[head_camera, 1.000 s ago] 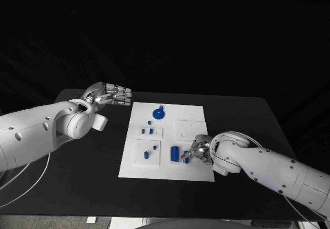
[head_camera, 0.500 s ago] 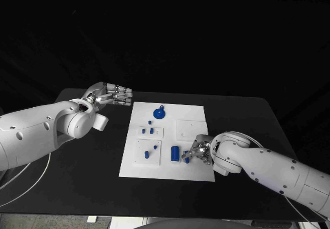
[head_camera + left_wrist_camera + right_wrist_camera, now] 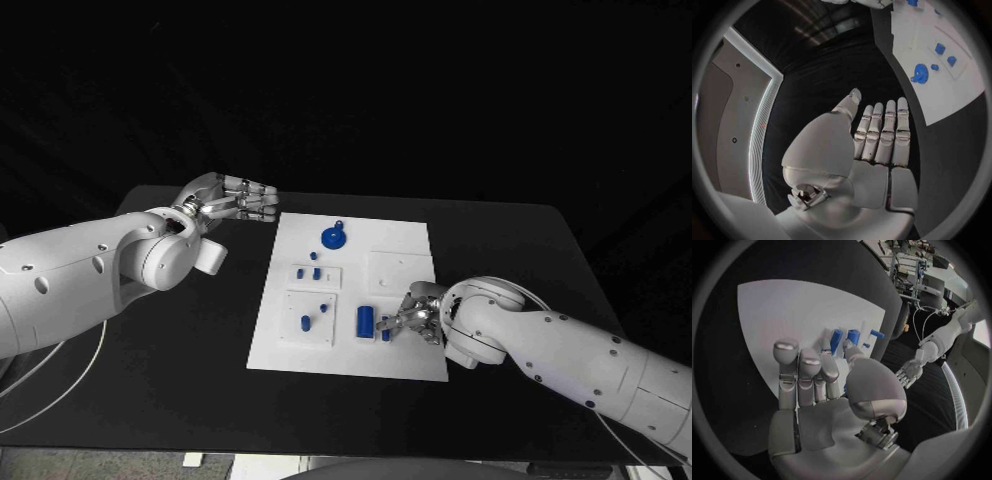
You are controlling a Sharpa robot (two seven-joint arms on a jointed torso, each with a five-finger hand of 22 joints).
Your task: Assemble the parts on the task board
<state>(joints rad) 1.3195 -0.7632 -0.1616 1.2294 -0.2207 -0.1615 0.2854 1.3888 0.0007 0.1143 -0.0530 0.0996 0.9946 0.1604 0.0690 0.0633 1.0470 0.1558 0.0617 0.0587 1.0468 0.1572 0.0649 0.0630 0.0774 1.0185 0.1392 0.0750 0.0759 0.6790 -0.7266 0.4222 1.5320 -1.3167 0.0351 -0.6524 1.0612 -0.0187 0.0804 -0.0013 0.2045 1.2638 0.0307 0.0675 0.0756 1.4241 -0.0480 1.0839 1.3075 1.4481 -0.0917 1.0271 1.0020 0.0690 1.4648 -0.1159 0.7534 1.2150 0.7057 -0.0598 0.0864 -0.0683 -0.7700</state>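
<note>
The white task board [image 3: 411,240] lies mid-table. At its near right part my right hand [image 3: 415,320] pinches a small blue peg [image 3: 387,335], right next to an upright blue cylinder [image 3: 365,319]. In the right wrist view the fingertips [image 3: 826,347] reach the blue cylinder [image 3: 837,339] and the blue peg [image 3: 853,336] by the thumb. My left hand [image 3: 231,198] hovers off the board's far left corner with its fingers straight and holds nothing; the left wrist view shows this left hand [image 3: 879,145] short of the board [image 3: 954,95].
A blue round knob [image 3: 333,238] stands at the board's far end, knob [image 3: 919,74] also in the left wrist view. Two small pegs [image 3: 309,273] sit in a white block. Another block [image 3: 310,330] carries a blue piece [image 3: 306,323]. A plain white square [image 3: 398,270] lies right of them.
My right hand has edged slightly left with the peg, closer to the blue cylinder. The left arm has stayed where it was.
</note>
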